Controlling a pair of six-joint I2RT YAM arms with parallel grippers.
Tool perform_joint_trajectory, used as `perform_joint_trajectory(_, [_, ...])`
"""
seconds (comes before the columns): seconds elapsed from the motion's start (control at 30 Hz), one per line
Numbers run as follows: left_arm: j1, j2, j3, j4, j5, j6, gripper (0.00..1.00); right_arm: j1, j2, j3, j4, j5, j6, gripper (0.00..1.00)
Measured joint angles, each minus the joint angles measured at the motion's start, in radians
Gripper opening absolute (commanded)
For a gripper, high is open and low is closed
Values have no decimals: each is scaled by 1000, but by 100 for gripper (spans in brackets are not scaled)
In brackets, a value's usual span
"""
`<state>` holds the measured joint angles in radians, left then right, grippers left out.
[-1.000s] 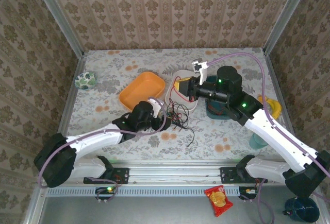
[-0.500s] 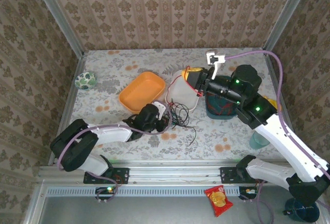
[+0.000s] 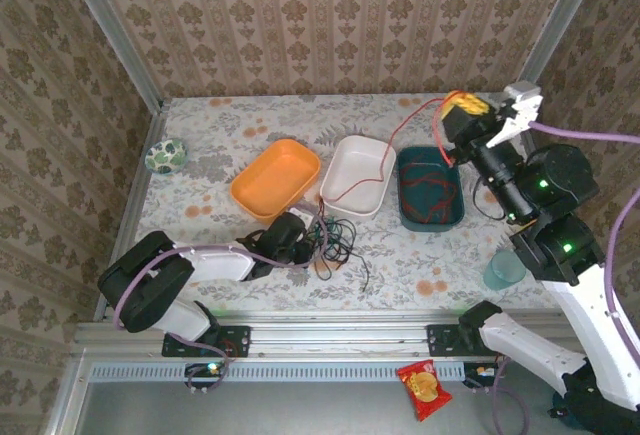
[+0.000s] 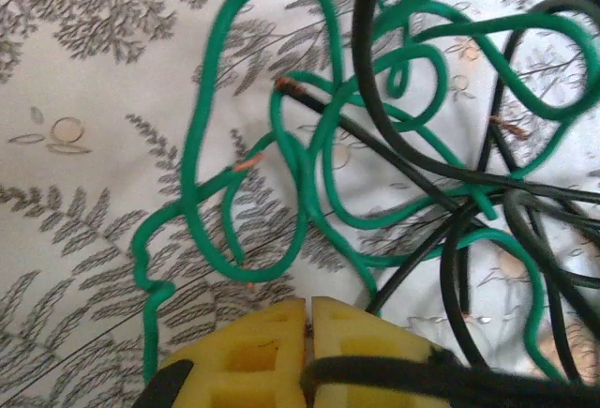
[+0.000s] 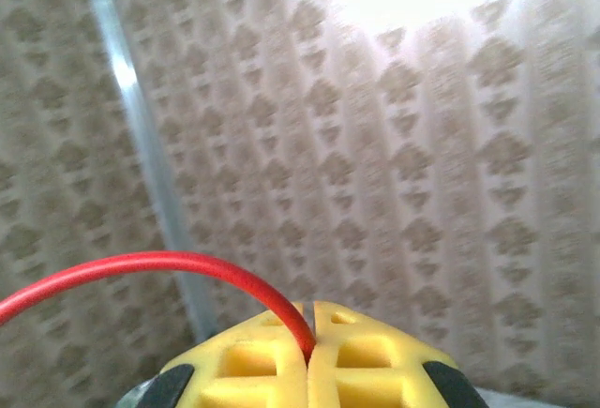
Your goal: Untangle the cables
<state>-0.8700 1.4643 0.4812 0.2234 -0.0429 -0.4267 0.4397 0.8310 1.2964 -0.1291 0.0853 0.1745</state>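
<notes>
My right hand (image 5: pixel 309 319) is clamped on the red cable (image 5: pixel 141 267), which runs straight into the seam between its yellow pads (image 5: pixel 244 356). I hold it high at the far right so the cable stretches down over the white tray (image 3: pixel 350 155) to the tangle (image 3: pixel 337 237) on the near middle of the surface (image 3: pixel 430 270). That tension should, I judge, draw it out of the knot.

My left hand (image 4: pixel 307 314) sits low at the tangle's left side with its pads pressed together, probably to anchor the bundle. The green cable (image 4: pixel 192 183) and black cables (image 4: pixel 412 164) loop just ahead of it. One black cable crosses its right pad, but I cannot tell whether it is pinched.

More red cable lies in the teal tray (image 3: pixel 430 225), likely already sorted.

I read no brand or lettering; the print on the snack packet (image 3: pixel 424 390) is too small.
</notes>
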Motion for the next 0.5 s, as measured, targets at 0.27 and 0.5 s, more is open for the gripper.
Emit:
perform_joint_trajectory(0.27, [-8,0,1,-14,-61,-28,0,-79,-2,32,18,48,-46,0])
perform_joint_trajectory(0.5, [-8,0,11,-34,-85,-38,0,-126,32,40,-8,51,-49,0])
